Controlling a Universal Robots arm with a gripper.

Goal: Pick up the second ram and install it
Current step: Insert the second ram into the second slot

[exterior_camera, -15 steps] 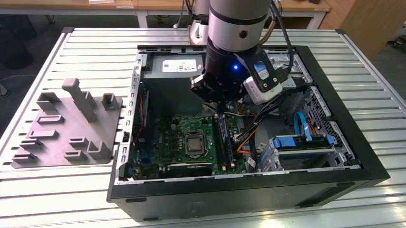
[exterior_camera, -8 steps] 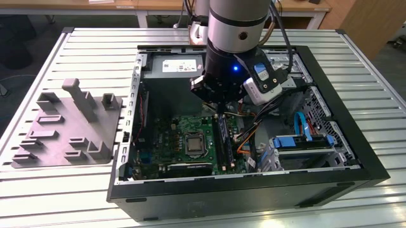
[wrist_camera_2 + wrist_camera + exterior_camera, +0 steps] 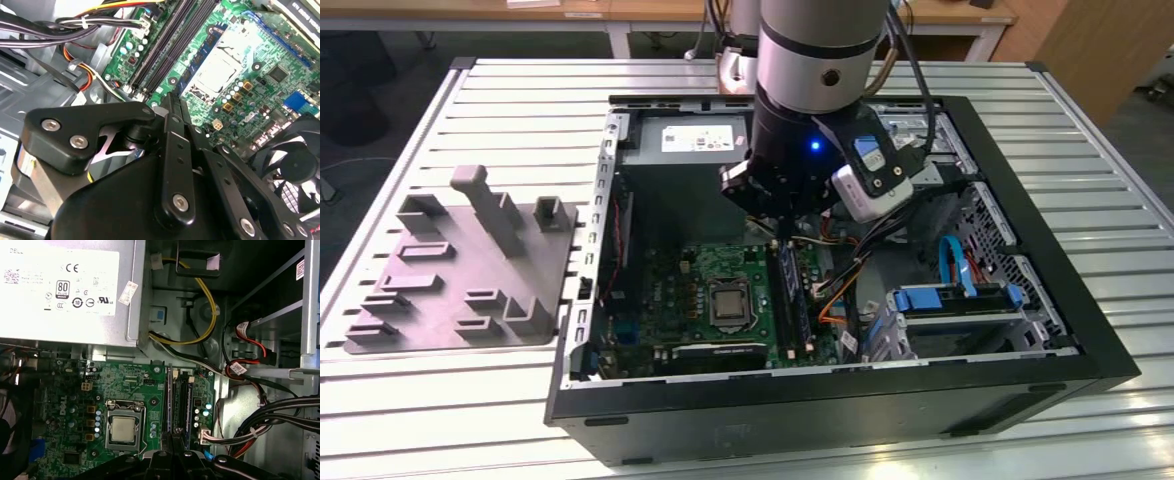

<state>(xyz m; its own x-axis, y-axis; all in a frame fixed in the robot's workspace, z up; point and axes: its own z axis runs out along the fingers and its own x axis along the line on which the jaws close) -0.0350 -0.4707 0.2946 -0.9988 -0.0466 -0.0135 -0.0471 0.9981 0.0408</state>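
My gripper hangs inside the open computer case, low over the green motherboard. Its black fingers are pressed together and shut, with nothing visible between them. The second ram shows edge-on as a thin strip standing in the memory slots beside the processor socket. In the exterior view the second ram runs straight on from below the fingertips. My gripper tips sit right over the stick; I cannot tell whether they touch it.
The grey power supply with a white label fills the case's back corner. Cable bundles and blue drive bays crowd the exterior view's right. A fan sits beside the board. A grey holder plate lies outside the case on the exterior view's left.
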